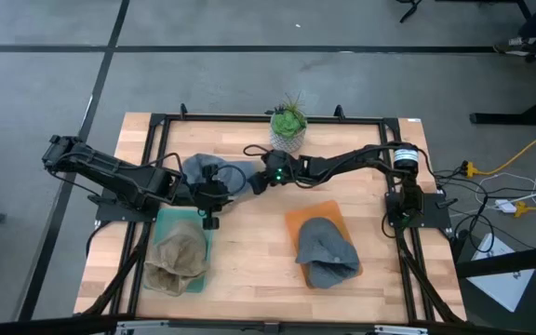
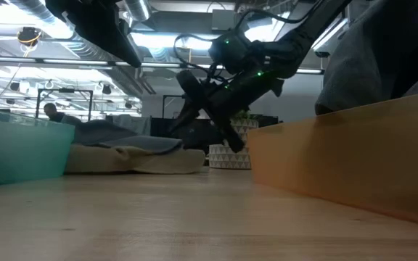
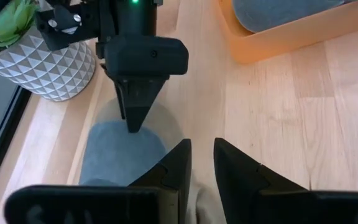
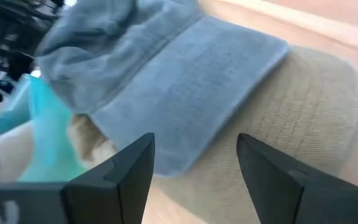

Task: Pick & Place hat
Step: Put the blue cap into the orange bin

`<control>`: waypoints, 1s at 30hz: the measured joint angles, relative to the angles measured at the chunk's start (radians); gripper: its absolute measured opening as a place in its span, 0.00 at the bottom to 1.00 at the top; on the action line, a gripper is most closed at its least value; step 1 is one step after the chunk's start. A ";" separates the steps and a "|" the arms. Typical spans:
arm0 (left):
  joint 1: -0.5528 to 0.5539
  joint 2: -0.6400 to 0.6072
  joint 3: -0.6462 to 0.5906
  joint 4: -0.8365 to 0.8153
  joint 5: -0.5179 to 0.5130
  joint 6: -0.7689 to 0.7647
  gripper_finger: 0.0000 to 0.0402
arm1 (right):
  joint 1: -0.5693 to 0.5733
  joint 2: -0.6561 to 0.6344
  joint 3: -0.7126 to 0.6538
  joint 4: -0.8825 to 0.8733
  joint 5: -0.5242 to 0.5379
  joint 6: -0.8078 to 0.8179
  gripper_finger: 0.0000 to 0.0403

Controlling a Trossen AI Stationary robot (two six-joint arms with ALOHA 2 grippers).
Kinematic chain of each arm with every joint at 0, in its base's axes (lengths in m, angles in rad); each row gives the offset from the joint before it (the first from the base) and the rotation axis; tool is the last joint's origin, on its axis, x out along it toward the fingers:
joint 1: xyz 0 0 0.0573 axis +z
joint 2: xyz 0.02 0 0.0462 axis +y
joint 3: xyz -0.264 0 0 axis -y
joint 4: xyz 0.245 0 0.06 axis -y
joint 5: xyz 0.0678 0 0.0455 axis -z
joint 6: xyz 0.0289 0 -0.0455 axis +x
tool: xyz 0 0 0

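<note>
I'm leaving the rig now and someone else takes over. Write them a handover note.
Left gripper: jaws nearly closed with a narrow gap, nothing visibly held, above the pile of hats at the table's rear centre.
Right gripper: jaws about half open, empty, over the same pile, aimed at the grey hat's brim.
Things: the grey hat lies on a beige hat by the potted plant. Another beige hat sits on the teal tray; another grey hat on the orange tray.
Done: one hat on each tray.
Left: the two piled hats, not yet grasped.
</note>
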 joint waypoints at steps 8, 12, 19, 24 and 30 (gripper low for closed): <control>0.000 0.000 0.000 0.000 0.000 0.000 0.17 | -0.005 0.017 0.012 0.040 -0.052 0.030 0.53; 0.000 0.000 0.000 0.001 0.000 0.000 0.16 | -0.006 0.046 0.046 0.040 -0.053 0.040 0.48; 0.000 0.000 0.000 0.001 -0.001 0.000 0.16 | -0.006 0.127 0.153 0.040 -0.070 -0.014 0.40; 0.000 0.000 0.000 0.001 -0.001 0.000 0.17 | -0.005 0.166 0.227 0.040 -0.077 -0.093 0.29; 0.000 0.000 0.000 0.001 -0.001 0.007 0.16 | -0.003 0.164 0.271 0.043 -0.081 -0.187 0.04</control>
